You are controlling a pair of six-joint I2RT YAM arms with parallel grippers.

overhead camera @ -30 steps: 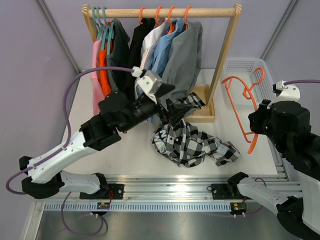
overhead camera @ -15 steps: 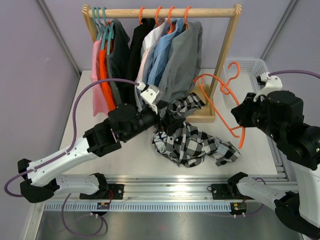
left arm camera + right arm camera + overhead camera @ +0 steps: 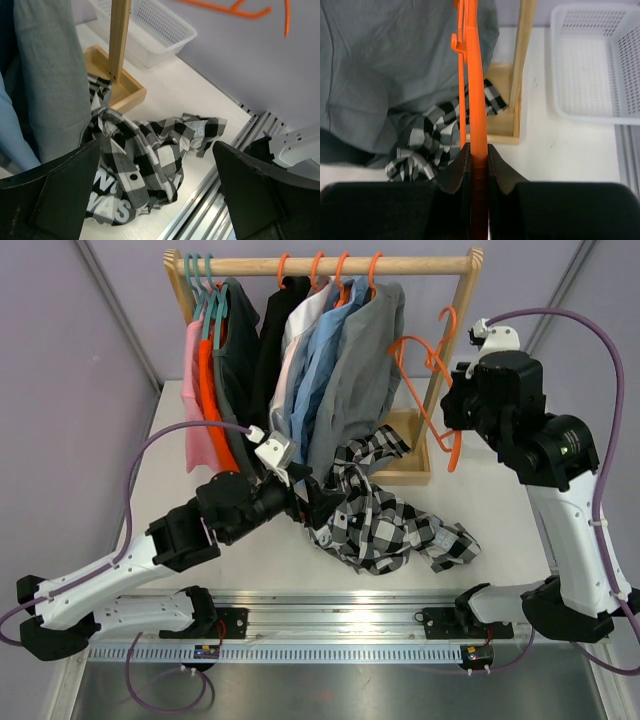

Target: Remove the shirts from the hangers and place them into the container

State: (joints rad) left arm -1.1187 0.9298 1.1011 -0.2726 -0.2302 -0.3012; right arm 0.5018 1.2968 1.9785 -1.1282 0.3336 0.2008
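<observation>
White tabletop fills the overhead view, with a wooden rack at the back hung with shirts. The plaid shirt lies heaped on the table, off any hanger. Its long axis runs from the rack's base toward the near right. The left gripper sits at the heap's left end, jaws spread wide with nothing in them. The right gripper is up by the rack's right post, pinched on a bare orange hanger, and that arm covers most of the basket from here. From the left wrist, the two fingers stand far apart. The plaid shirt lies just ahead and below, between them, beside the hanging grey shirt. The basket stands beyond the post, close by it near the top middle. From the right wrist, the jaws are narrow on the hanger, which runs straight away from the right gripper. The basket is off to the right, bare in the part shown. To my eye the left arm is much the nearer to the plaid shirt, so the grab falls to it, followed by a carry rightward to the basket.
</observation>
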